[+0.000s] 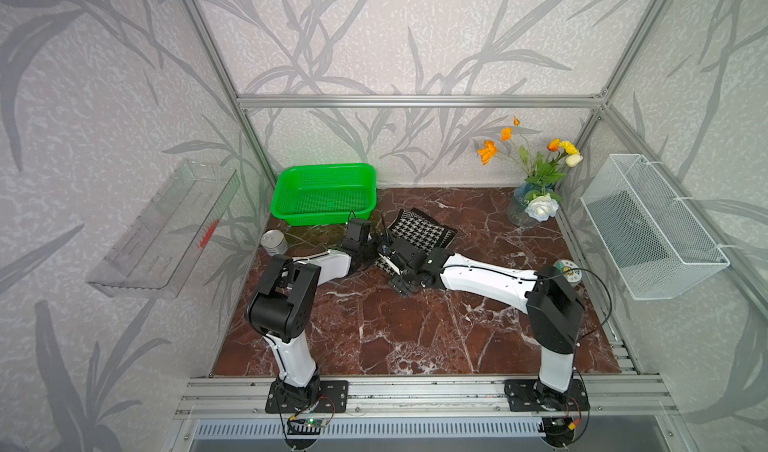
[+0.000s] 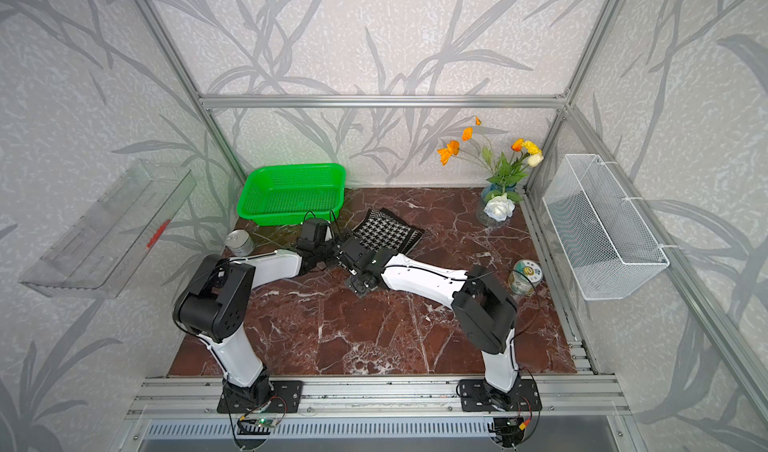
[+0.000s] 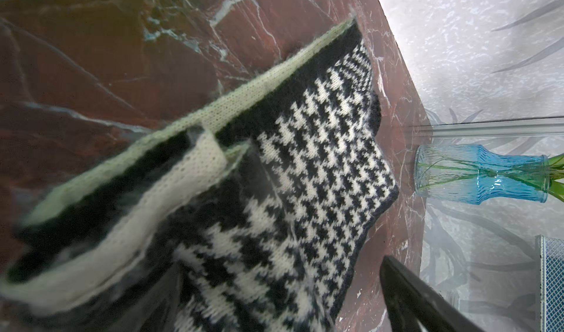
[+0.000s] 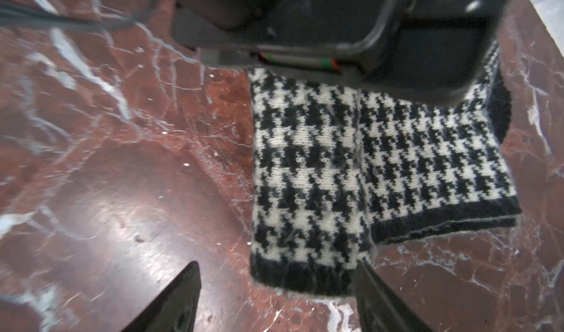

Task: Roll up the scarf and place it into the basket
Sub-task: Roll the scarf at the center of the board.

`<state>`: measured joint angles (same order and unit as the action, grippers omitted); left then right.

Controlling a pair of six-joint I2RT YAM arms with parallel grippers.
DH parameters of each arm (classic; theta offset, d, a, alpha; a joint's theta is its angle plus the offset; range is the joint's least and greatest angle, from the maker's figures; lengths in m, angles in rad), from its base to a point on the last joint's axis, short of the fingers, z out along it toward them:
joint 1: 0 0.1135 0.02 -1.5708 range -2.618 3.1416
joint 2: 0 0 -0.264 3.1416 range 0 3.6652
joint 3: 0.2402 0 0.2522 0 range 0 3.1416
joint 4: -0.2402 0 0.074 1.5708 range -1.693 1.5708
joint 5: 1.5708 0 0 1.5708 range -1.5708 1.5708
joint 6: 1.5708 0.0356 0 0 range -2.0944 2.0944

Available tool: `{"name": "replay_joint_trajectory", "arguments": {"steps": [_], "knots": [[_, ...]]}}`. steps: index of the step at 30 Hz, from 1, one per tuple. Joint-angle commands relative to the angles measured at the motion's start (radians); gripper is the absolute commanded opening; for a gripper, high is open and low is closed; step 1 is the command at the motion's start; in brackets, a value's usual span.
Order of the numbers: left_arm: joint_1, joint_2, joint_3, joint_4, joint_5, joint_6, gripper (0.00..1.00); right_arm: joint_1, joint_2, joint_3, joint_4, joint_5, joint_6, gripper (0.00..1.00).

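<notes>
— Where's the scarf?
— In both top views it lies folded on the table, houndstooth up, near the basket in the far left corner, not in it. The left gripper and right gripper meet at its near end.
— And the left wrist view?
— The scarf's cream-edged fold is close up. One dark finger shows beside the cloth. Jaws spread wide.
— Right wrist?
— Both fingers are well apart, one beside the scarf's dark hem. They clamp nothing.
</notes>
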<state>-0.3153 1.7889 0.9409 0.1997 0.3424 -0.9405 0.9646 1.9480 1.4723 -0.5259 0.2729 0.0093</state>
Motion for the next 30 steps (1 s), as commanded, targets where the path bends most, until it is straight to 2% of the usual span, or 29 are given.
{"name": "replay_joint_trajectory", "arguments": {"steps": [1,12,13,16,17,20,21,25,30], "knots": [[-0.008,0.0,-0.004,-0.097,0.021,-0.023,1.0,0.008,0.063,0.028,-0.032,0.098,-0.019,0.78],[-0.009,0.024,-0.011,-0.044,0.084,-0.069,0.99,0.008,0.193,0.042,-0.027,0.189,-0.028,0.75],[-0.008,0.02,-0.016,-0.039,0.085,-0.071,0.99,0.002,0.203,0.044,-0.027,0.179,-0.029,0.67],[-0.005,0.012,-0.025,-0.034,0.088,-0.072,0.99,-0.019,0.227,0.052,-0.029,0.141,-0.016,0.29],[-0.004,0.011,-0.025,-0.036,0.093,-0.072,0.99,-0.024,0.234,0.054,-0.031,0.134,-0.013,0.21],[0.008,0.004,-0.028,-0.042,0.108,-0.067,1.0,-0.034,0.237,0.054,-0.036,0.113,-0.011,0.03],[0.015,-0.002,-0.031,-0.044,0.111,-0.066,1.0,-0.037,0.232,0.052,-0.037,0.099,-0.009,0.02],[0.065,-0.058,-0.058,-0.062,0.122,-0.057,0.99,-0.053,0.178,0.023,-0.034,-0.03,0.006,0.02],[0.144,-0.182,-0.107,-0.117,0.112,-0.031,0.99,-0.081,0.092,0.019,-0.053,-0.388,0.059,0.02]]}}
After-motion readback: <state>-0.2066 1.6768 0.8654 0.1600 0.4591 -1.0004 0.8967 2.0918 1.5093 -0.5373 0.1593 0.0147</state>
